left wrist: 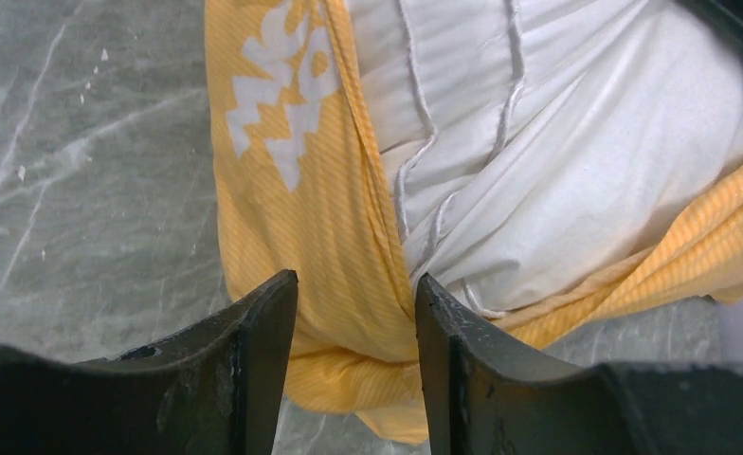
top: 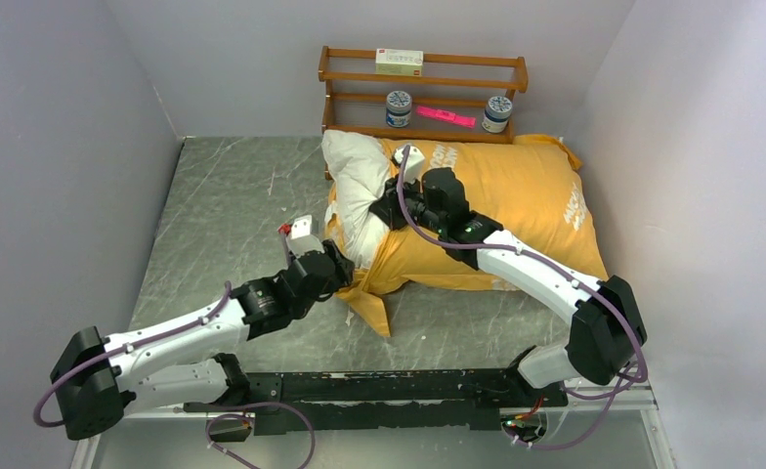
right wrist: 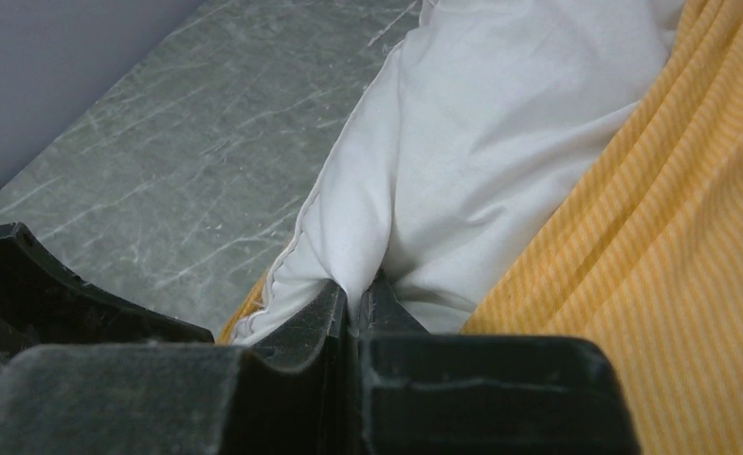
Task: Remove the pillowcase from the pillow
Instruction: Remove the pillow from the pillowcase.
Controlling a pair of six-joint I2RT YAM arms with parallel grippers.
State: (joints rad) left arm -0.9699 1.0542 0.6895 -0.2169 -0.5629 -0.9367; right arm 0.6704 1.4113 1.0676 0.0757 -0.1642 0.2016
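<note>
The orange-yellow pillowcase (top: 516,195) lies across the back right of the table, with white lettering on its top. The white pillow (top: 350,171) bulges out of its open left end. My right gripper (top: 391,207) reaches over the case and is shut on a fold of the pillow (right wrist: 462,161), beside the pillowcase's edge (right wrist: 671,284). My left gripper (top: 338,266) is at the case's open front corner. Its jaws (left wrist: 355,284) are open and straddle the bunched orange hem (left wrist: 349,313), with the pillow (left wrist: 557,171) showing just beyond.
A wooden shelf (top: 423,93) stands against the back wall behind the pillow, holding two jars (top: 399,107), a white box (top: 399,62) and a pink item (top: 446,116). Grey walls close in left and right. The marble tabletop (top: 242,195) shows bare to the left.
</note>
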